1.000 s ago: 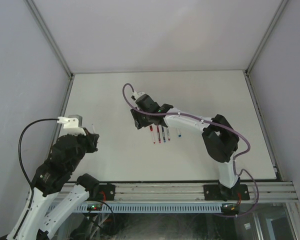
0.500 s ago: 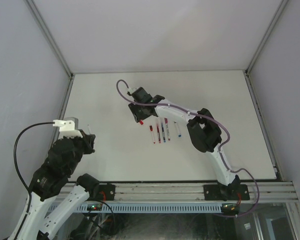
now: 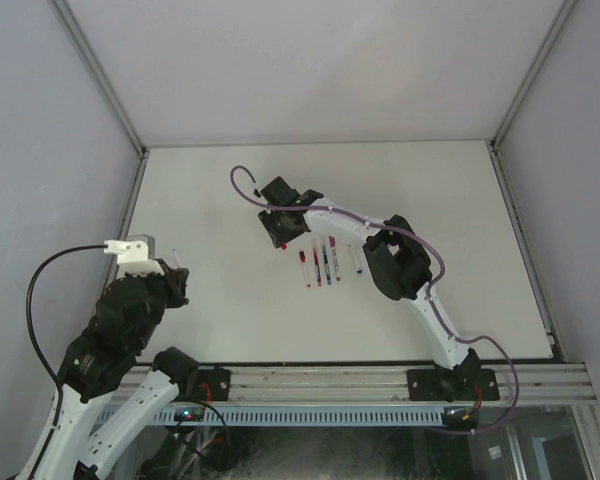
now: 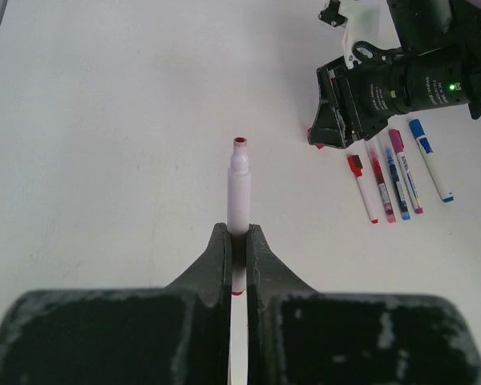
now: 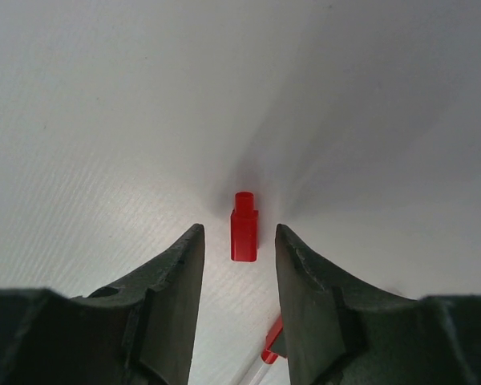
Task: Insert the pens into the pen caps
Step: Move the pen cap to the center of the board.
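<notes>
Left wrist view: the red-tipped pen (image 4: 239, 180) shows above and below the left fingertips (image 4: 238, 239). Its lower barrel is visible between the closed fingers.

Right wrist view: a red-ended item (image 5: 270, 346) is cut off by a finger (image 5: 313, 297) of the right gripper (image 5: 239, 233) and cannot be identified.

Top view: the row of pens (image 3: 325, 262) is clear enough to tell caps from barrels.

red cap (image 5: 244, 227): loose, lying flat | red-tipped pen (image 4: 239, 188): uncapped, in left gripper (image 4: 239, 241) | other pens (image 4: 397, 180): capped, side by side
</notes>
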{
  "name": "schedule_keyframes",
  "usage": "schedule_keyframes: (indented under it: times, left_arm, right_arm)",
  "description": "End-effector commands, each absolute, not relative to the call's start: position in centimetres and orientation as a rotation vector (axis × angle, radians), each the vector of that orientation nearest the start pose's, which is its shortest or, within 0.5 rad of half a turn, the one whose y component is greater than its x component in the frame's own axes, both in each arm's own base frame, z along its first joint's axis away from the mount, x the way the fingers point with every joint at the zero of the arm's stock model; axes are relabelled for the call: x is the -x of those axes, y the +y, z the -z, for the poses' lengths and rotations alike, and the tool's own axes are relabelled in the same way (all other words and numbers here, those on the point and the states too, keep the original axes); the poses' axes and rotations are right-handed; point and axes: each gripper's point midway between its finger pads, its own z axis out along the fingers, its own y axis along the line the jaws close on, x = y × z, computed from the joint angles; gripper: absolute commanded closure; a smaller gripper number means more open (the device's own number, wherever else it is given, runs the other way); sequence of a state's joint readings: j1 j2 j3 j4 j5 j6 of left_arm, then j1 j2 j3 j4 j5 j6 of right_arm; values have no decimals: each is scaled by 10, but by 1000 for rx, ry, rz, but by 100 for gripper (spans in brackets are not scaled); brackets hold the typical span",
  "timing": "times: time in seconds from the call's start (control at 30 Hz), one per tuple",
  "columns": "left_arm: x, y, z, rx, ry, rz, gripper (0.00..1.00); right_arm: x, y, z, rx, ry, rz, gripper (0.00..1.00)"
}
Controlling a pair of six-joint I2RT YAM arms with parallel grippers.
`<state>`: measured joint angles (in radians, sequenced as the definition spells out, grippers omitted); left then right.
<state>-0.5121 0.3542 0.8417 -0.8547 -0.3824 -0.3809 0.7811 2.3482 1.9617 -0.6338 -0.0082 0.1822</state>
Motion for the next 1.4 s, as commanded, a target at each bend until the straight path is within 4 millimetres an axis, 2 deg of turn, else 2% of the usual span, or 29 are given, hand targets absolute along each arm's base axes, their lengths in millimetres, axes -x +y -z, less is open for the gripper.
schedule_keyframes:
  times: [0.0, 0.27, 0.47, 0.63, 0.83, 1.0, 1.13, 1.37]
  left_arm:
    - [-179, -37, -265, 145, 1852, 231, 100]
    - [-179, -36, -264, 147, 1854, 228, 100]
    - [-179, -34, -265, 156, 1849, 223, 100]
    - [-178, -33, -265, 164, 1847, 221, 100]
    - [-178, -32, -265, 168, 1847, 218, 100]
    - [-177, -31, -265, 173, 1842, 215, 100]
    - [-178, -31, -265, 174, 1842, 215, 100]
    - [-178, -32, -265, 169, 1848, 217, 100]
  right_arm:
    - [-395, 399, -42, 787, 2478, -348, 60]
    - [-394, 394, -34, 809, 2496, -285, 67]
    - [-390, 396, -32, 845, 2492, -266, 79]
    - [-380, 406, -44, 944, 2431, -261, 93]
    - [-350, 429, -70, 1084, 2314, -360, 100]
    - [-313, 427, -83, 1188, 2245, -424, 100]
    - [-280, 415, -86, 1252, 2225, -475, 100]
    - [-237, 375, -76, 1339, 2258, -435, 100]
